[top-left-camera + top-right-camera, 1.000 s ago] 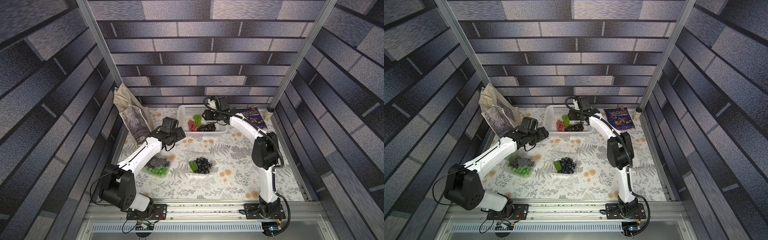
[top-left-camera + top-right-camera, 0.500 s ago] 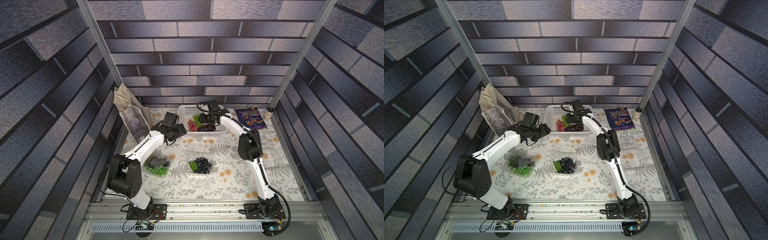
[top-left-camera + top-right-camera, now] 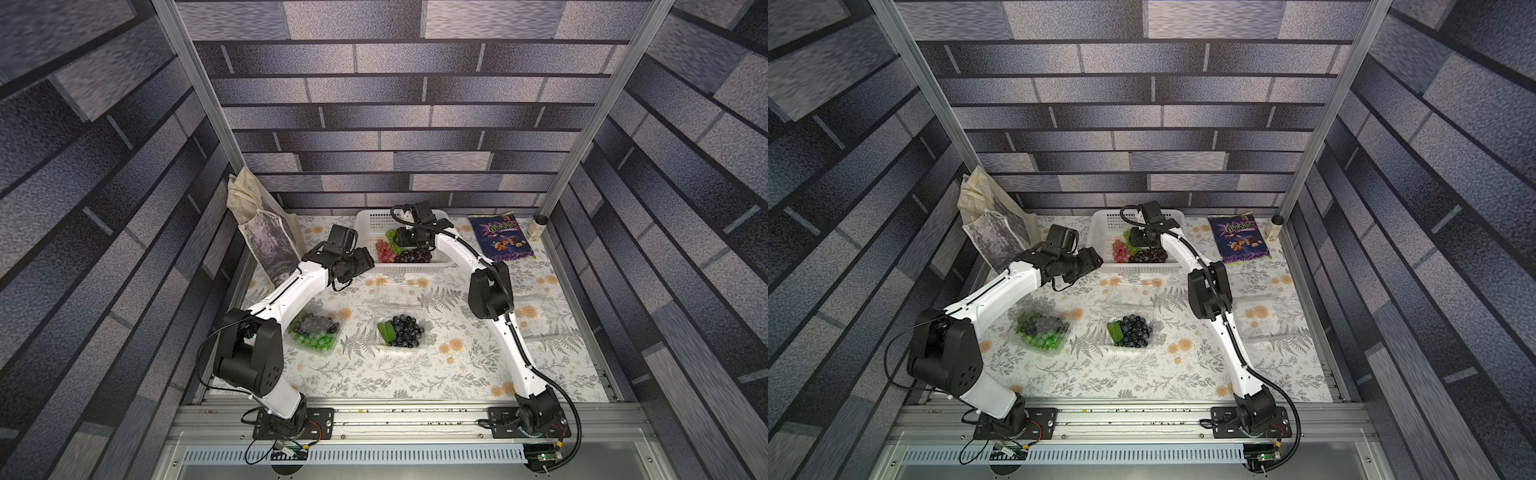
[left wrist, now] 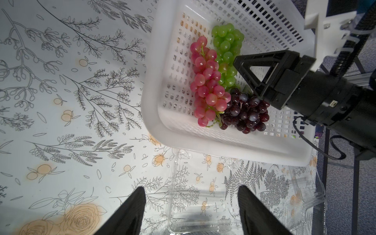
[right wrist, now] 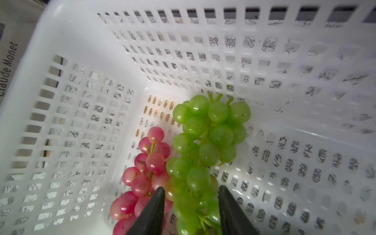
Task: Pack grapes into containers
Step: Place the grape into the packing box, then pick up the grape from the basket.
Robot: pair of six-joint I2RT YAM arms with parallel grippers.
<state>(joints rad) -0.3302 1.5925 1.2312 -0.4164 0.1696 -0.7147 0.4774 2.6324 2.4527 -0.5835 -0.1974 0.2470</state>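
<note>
Leaning at 10 o'clock of the flower-printed tabletop [image 3: 415,374] is a beige cloth tote bag [image 3: 266,245] with a grey picture on it. Next to it the left end effector [image 4: 191,189] hangs with its jaws wide apart and nothing between them. It is over clear moulded plastic [image 4: 203,223] that lies just beside the white perforated plastic basket [image 3: 376,218].

At 8 o'clock, partly under the left arm, sits a clear plastic clamshell container [image 3: 337,338] holding bright green grapes [image 3: 309,341] and black grapes [image 3: 316,326].

The basket stands at 12 o'clock with three bunches lying close together inside. A translucent red bunch [image 4: 205,87] lies toward 9 o'clock, a bright green bunch [image 5: 203,142] beside it, and a dark purple bunch [image 4: 244,114] toward 6 o'clock, touching the red one.

The right end effector [image 5: 191,188] reaches into the basket. Its black fingers [image 5: 152,211] stand either side of the green bunch, at the end away from its stalk. Whether they press on it I cannot tell.

Near the tabletop's middle a second clear clamshell container [image 3: 428,328], its lid open toward 12 o'clock, holds a black bunch [image 3: 405,330] and a small green piece [image 3: 386,332].

At 1 o'clock lies a purple foil snack bag [image 3: 500,239], with a small clear jar [image 3: 536,228] just beyond it. At 3 o'clock sits a third clear clamshell container [image 3: 536,316].
</note>
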